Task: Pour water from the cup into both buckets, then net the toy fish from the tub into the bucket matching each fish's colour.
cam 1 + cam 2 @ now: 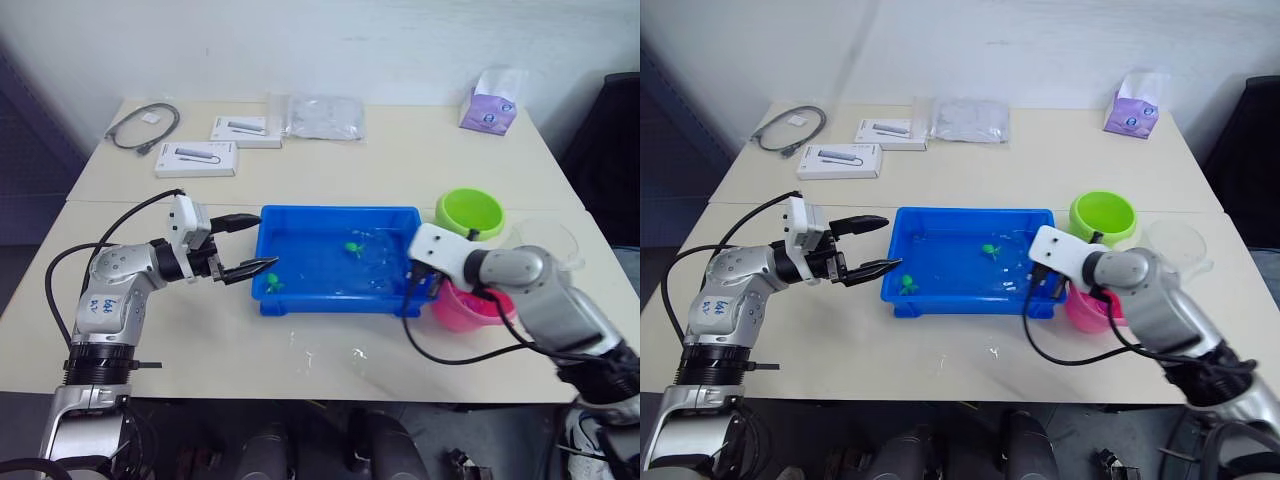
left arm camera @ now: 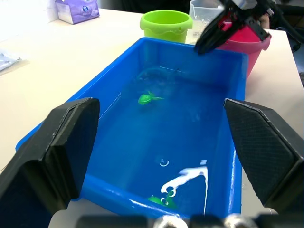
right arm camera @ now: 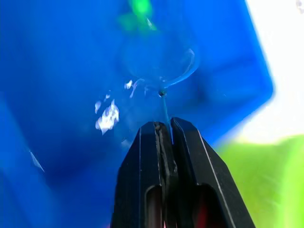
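Tabletop (image 1: 400, 170) is a pale beige surface made of two boards butted together, set against a plain white wall. On the far part lie a grey coiled cable (image 1: 145, 126), two flat white boxes (image 1: 196, 158), a clear plastic bag (image 1: 322, 115) and a purple tissue pack (image 1: 489, 101). Small wet spots mark the near board just in front of the tub.

Tub (image 1: 300, 300), bright blue, sits mid-table with water in it. Two green toy fish visible: one (image 1: 354, 247) near the middle, one (image 1: 274, 284) at the end nearest the left gripper.

Left gripper (image 1: 244, 245) hangs at that end of the tub, fingers spread wide, holding nothing.

Right gripper (image 3: 162, 127) is at the opposite end of the tub, fingers pinched together on the thin handle of the net (image 3: 159, 61); the hoop lies down in the tub water, close to a green fish.

Lime green bucket (image 1: 469, 212) stands just beyond the tub's right end; pink bucket (image 1: 462, 310) just nearer, partly behind the right arm. Clear cup (image 1: 1175, 243) stands to the right of the buckets.
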Controlling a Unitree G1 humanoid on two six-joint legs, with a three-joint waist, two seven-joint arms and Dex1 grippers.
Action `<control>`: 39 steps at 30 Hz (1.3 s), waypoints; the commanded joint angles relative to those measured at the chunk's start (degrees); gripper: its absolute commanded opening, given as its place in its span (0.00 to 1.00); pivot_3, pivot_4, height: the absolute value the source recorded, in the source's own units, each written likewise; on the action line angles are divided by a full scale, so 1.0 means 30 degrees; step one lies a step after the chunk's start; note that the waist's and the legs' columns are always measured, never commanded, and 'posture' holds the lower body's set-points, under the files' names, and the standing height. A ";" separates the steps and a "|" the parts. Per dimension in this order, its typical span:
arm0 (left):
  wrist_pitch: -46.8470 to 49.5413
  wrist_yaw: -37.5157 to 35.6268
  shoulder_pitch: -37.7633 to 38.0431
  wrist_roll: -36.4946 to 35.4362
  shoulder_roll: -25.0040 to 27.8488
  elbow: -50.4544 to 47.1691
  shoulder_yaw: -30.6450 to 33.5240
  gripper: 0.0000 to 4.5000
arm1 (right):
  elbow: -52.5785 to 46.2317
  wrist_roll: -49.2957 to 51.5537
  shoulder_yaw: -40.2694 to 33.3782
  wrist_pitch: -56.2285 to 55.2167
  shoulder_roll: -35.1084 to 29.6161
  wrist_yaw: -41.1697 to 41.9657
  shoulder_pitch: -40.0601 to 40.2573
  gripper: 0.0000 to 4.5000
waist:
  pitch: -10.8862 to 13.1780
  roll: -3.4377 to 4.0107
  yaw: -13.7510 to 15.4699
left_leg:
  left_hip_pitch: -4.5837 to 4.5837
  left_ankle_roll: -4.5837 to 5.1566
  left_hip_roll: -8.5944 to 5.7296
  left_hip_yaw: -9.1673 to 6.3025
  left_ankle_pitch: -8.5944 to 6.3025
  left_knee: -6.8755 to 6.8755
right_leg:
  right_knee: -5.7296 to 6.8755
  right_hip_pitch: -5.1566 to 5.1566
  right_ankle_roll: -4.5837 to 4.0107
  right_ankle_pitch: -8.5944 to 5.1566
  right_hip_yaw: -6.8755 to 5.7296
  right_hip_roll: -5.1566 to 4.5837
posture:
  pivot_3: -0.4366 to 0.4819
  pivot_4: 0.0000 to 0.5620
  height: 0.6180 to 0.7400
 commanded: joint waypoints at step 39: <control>-0.1791 -0.1274 -0.4468 0.0309 -0.2708 0.3278 -0.1040 1.00 | -0.2565 0.7301 -1.5978 -0.1913 -0.2532 0.0280 0.7991 0.00 | 0.0000 -0.0006 0.0387 | 0.0017 0.0012 -0.0029 0.0021 0.0002 -0.0012 | -0.0010 0.0009 0.0012 0.0007 0.0006 0.0014 | 0.48 0.27 1.00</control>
